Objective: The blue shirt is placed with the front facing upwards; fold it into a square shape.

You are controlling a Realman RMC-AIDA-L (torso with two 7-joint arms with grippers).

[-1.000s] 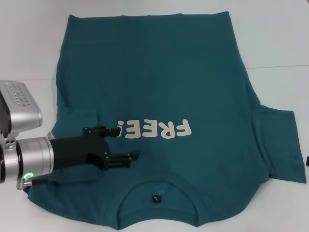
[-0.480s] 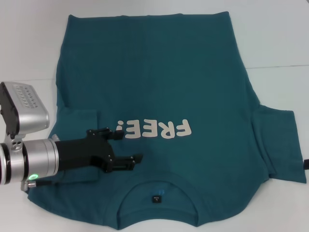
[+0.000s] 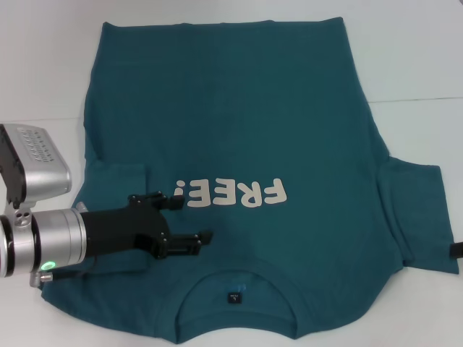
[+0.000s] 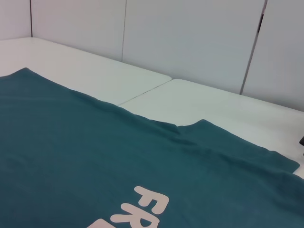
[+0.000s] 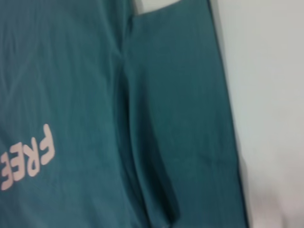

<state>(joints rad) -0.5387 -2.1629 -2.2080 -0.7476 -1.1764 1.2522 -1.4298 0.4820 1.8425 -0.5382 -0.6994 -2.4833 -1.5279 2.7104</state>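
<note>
The shirt lies flat on the white table, front up, collar nearest my body and hem at the far edge. The "FREE!" print reads upside down from my head camera. The sleeve on my left side is already folded in over the body; the right sleeve is spread out flat on the table.

My left claw hangs over the shirt's left chest area, between the folded sleeve and the collar. Its 2 fingers stand apart with a clear gap, nothing between them. 1 fingertip sits at the "!" end of the print, the other nearer the collar.

Compared with 0.5 s ago, my left claw is in almost the same place; the wrist housing sits slightly lower and farther left at the frame edge. Compared with 1.0 s ago, the claw has stayed in about the same place.

My right claw shows only as a dark tip at the right frame edge, beside the right sleeve's outer edge. It reaches farther into view than 0.5 s ago. I cannot tell whether it is open or closed.

My right wrist camera looks down on the right sleeve and the print; my left wrist camera looks across the shirt toward the right sleeve.
</note>
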